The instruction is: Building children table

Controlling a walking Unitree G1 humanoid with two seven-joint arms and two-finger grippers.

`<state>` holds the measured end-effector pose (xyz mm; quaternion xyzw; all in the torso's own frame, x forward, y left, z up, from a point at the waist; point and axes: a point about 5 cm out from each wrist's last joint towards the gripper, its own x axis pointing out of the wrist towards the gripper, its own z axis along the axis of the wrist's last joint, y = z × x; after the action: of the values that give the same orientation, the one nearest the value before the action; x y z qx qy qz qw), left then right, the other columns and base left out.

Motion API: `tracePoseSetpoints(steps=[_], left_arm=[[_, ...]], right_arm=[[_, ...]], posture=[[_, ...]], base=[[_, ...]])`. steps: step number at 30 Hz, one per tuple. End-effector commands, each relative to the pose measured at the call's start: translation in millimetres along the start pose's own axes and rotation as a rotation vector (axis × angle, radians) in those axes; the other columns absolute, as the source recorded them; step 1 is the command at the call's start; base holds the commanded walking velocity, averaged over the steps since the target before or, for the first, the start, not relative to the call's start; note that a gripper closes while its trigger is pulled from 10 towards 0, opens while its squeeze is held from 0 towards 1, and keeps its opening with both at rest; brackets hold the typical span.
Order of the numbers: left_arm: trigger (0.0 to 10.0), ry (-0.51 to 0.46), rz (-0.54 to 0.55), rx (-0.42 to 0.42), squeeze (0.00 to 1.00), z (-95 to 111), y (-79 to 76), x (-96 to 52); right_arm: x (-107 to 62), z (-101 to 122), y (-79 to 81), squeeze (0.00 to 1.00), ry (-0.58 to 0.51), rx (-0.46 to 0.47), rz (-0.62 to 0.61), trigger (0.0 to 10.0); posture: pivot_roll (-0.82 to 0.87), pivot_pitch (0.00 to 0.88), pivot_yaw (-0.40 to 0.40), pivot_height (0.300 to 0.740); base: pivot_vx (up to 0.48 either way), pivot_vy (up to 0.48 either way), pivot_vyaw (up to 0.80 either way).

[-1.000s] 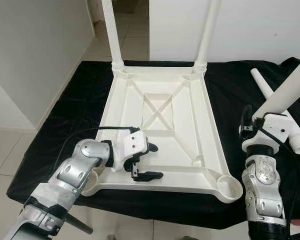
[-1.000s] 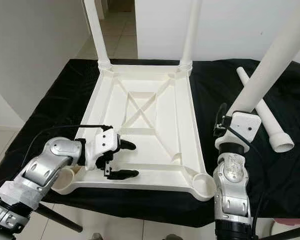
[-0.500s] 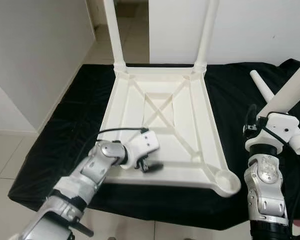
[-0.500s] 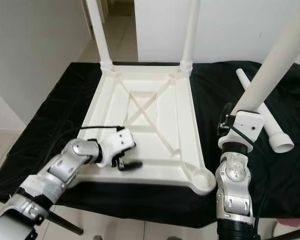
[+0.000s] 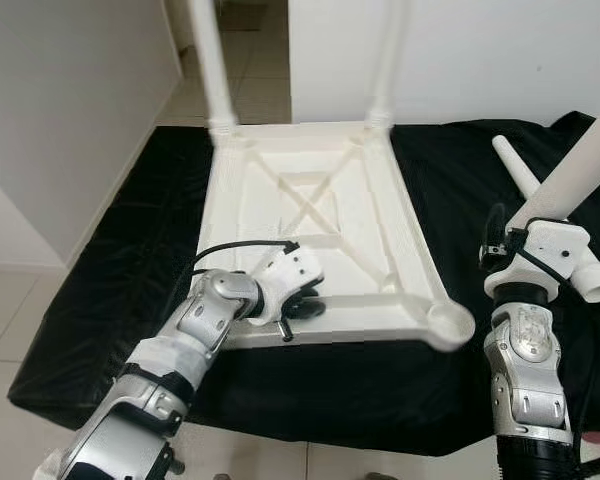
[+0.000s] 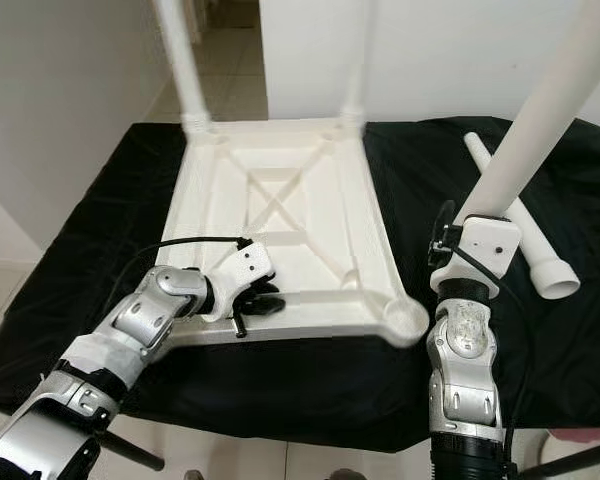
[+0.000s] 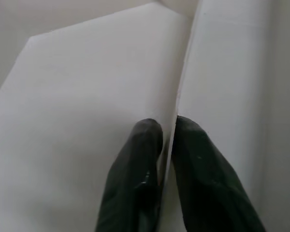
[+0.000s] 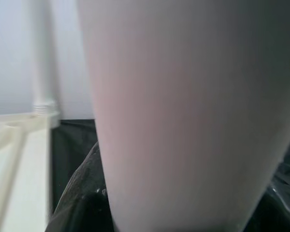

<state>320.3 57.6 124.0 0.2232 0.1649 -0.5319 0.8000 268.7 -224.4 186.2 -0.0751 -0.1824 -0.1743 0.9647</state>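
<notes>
Left gripper reaches in from 7 o'clock, fingers pinched together on a thin rib at the near rim of the upturned white tabletop. Tabletop lies on the black-draped surface, two legs standing at 12 o'clock, tiled floor at 9 o'clock. Right gripper at 3 o'clock clamps an upright white leg; another loose leg lies beyond.

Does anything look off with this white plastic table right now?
Nothing damaged. The upside-down white plastic table top carries only two legs, at its far corners; the near-right corner socket is empty, and a spare white leg lies on the black cloth.
</notes>
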Motion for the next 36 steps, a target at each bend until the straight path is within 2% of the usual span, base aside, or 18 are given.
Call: tracePoseSetpoints(steps=[1, 2, 3, 5, 6, 10, 11, 12, 13, 20, 24, 28, 30, 31, 36], left_arm=[[0.0, 0.024, 0.353, -0.031, 0.0, -7.4, 25.1, -12.2], [10.0, 0.011, 0.338, -0.034, 0.0, -5.9, 23.5, -11.6], [10.0, 0.001, 0.318, -0.031, 0.76, -4.6, 21.3, -11.0], [10.0, -0.011, 0.298, -0.023, 0.76, -2.7, 18.8, -10.6], [10.0, -0.026, 0.28, -0.024, 1.0, -0.4, 16.5, -10.2], [10.0, -0.046, 0.251, 0.041, 1.0, 4.5, 14.2, -11.6], [10.0, -0.073, 0.225, 0.053, 0.08, 7.6, 11.9, -12.9], [10.0, -0.092, 0.207, 0.057, 0.08, 9.6, 10.3, -13.7], [10.0, -0.115, 0.185, 0.076, 0.0, 12.1, 8.2, -15.6], [10.0, -0.212, 0.129, 0.097, 0.0, 22.8, 3.8, -22.2], [10.0, -0.386, 0.105, 0.081, 0.0, 45.2, 4.1, -36.3], [10.0, -0.417, 0.086, 0.049, 0.0, 45.6, 2.4, -36.7], [10.0, -0.462, 0.073, 0.072, 0.0, 49.4, -4.4, -39.1], [10.0, -0.509, 0.082, 0.083, 0.0, 55.1, -9.0, -41.7], [10.0, -0.534, 0.075, 0.026, 0.0, 59.4, -12.0, -42.2]], right_arm=[[1.8, 1.2, 3.5, 0.0, -0.004, 0.009, 0.005, 10.0], [1.8, 0.9, 3.9, 0.0, -0.003, 0.01, 0.007, 10.0], [1.6, 0.4, 4.6, 0.0, -0.001, 0.012, 0.01, 10.0], [1.2, -0.3, 5.5, 0.0, 0.001, 0.011, 0.018, 10.0], [0.4, -1.2, 6.6, 0.0, 0.004, 0.003, 0.03, 10.0], [-0.7, -3.4, 10.2, 0.0, 0.017, 0.026, 0.052, 10.0], [-0.9, -4.5, 12.0, 0.0, 0.024, 0.028, 0.062, 10.0], [-1.0, -5.1, 13.1, 0.0, 0.028, 0.026, 0.068, 10.0], [-1.0, -6.3, 14.1, 0.0, 0.036, 0.031, 0.074, 10.0], [-1.9, -12.4, 19.7, 0.0, 0.08, 0.062, 0.114, 10.0], [-7.5, -23.3, 33.2, 0.0, 0.154, 0.076, 0.244, 10.0], [-13.5, -29.7, 38.3, 0.0, 0.184, 0.082, 0.296, 10.0], [-21.6, -35.9, 41.1, 0.0, 0.217, 0.09, 0.341, 10.0], [-29.7, -40.5, 41.1, 0.0, 0.239, 0.081, 0.365, 10.0], [-39.6, -45.5, 33.2, 0.0, 0.261, 0.069, 0.35, 10.0]], posture=[[-0.1, 0.0, 0.07, 0.74], [-0.1, 0.0, 0.07, 0.74], [-0.1, 0.0, 0.071, 0.74], [-0.1, 0.0, 0.071, 0.74], [-0.1, 0.0, 0.07, 0.74], [-0.1, 0.0, 0.069, 0.74], [-0.1, 0.0, 0.069, 0.74], [-0.1, 0.0, 0.069, 0.74], [-0.09, 0.0, 0.07, 0.74], [-0.1, 0.0, 0.07, 0.74], [-0.09, 0.0, 0.066, 0.74], [-0.09, 0.0, 0.061, 0.74], [-0.09, 0.0, 0.053, 0.74], [-0.09, 0.0, 0.044, 0.74], [-0.09, 0.0, 0.038, 0.74]], base=[[0.0, 0.0, 0.0], [0.0, 0.0, 0.0], [0.0, 0.0, 0.0], [0.0, 0.0, 0.0], [0.0, 0.0, 0.0], [0.0, 0.0, 0.0], [0.0, 0.0, 0.0], [0.0, 0.0, 0.0], [0.0, 0.0, 0.0], [0.0, 0.0, 0.0], [0.0, 0.0, 0.0], [0.0, 0.0, 0.0], [0.0, 0.0, 0.0], [0.0, 0.0, 0.0], [0.0, 0.0, 0.0]])
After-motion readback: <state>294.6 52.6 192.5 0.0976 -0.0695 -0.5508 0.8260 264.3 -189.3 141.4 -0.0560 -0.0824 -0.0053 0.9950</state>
